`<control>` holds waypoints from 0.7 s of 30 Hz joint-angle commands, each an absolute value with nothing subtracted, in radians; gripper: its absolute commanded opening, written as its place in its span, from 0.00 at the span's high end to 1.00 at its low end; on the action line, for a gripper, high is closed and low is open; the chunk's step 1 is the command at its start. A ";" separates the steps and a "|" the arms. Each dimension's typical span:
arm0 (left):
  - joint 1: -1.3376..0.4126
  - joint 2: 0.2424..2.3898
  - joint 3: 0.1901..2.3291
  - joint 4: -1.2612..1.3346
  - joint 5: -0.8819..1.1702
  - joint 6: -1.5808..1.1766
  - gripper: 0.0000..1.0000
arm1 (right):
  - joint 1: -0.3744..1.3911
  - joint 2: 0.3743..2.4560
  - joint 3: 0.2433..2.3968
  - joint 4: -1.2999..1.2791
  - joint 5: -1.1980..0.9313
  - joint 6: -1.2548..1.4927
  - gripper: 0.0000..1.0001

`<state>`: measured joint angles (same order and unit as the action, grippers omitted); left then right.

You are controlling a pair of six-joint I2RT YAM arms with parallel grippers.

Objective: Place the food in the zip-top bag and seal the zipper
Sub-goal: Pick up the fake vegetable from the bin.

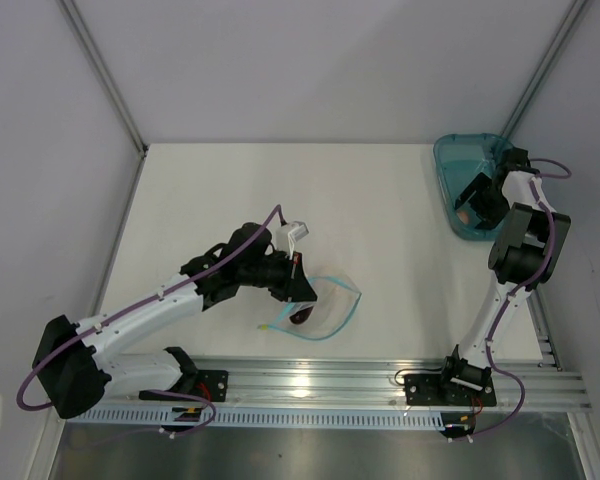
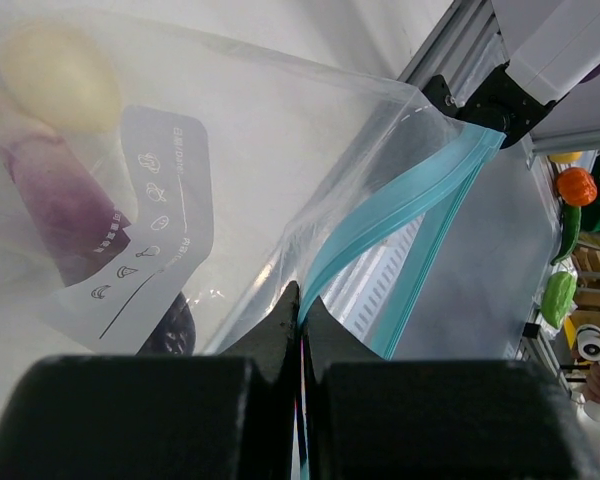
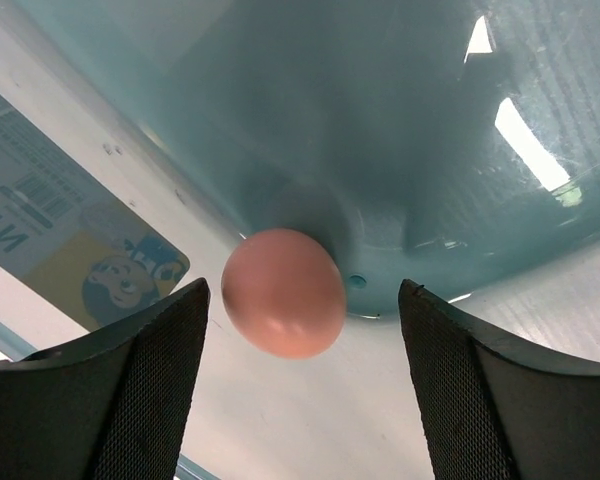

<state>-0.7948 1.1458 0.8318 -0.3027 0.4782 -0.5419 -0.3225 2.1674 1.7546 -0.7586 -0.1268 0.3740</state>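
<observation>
Zip-top bag [image 1: 332,306] held partly lifted off the white counter [image 1: 380,230], near the front rail and just right of the left arm's tip. Clear, crinkly, with the teal-blue zipper [image 2: 400,210] along the mouth edge. Left fingers [image 2: 280,335] pressed together on that zipper, strip pinched between the tips, no gap showing in the left wrist view. Inside the bag, seen through the plastic: dark purple piece [image 2: 65,210] with a pale cream piece [image 2: 58,75] right against its far end. White label [image 2: 150,230] with small printed icons across the film in front of the purple piece.

Right fingers [image 3: 150,400] spread wide over the teal tray [image 1: 455,165] at the far right corner of the counter, well apart from the bag. Peach-pink piece [image 3: 283,305] between the two black pads, clear space on both sides, touching neither. Printed sticker [image 3: 80,250] with a barcode and a cartoon figure showing at the left of the right wrist view.
</observation>
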 commanded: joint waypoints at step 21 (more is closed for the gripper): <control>-0.784 1.151 0.838 -0.265 0.509 -0.552 0.99 | -0.291 2.197 1.721 -0.738 -0.140 0.403 0.45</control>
<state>-0.7933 1.1606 0.8318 -0.2932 0.4938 -0.5495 -0.3023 2.1868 1.7287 -0.7403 -0.1402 0.3962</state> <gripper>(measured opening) 0.005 0.569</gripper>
